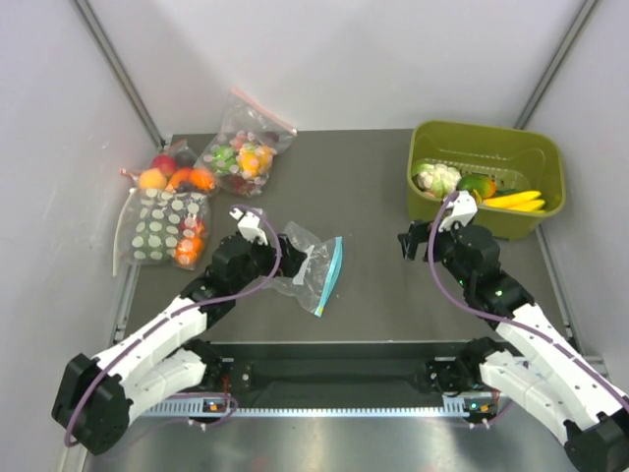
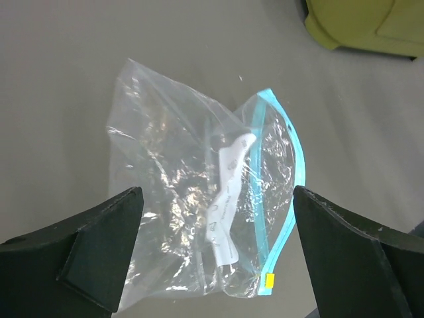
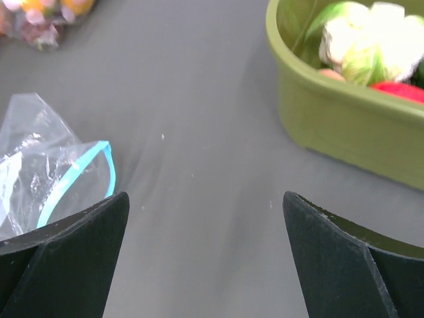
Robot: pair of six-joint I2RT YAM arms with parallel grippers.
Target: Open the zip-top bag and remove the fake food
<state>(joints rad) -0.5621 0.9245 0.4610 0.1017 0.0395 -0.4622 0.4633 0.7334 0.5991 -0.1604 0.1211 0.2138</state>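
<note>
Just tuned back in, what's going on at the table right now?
The zip-top bag lies flat on the table in front of the left arm, and no fruit shows inside it, only a white strip. The left pincer hovers open just above it, touching nothing. The right pincer is open too, over bare table between the bag and the green bin. Fake food sits in that bin, so the emptying looks done.
</note>
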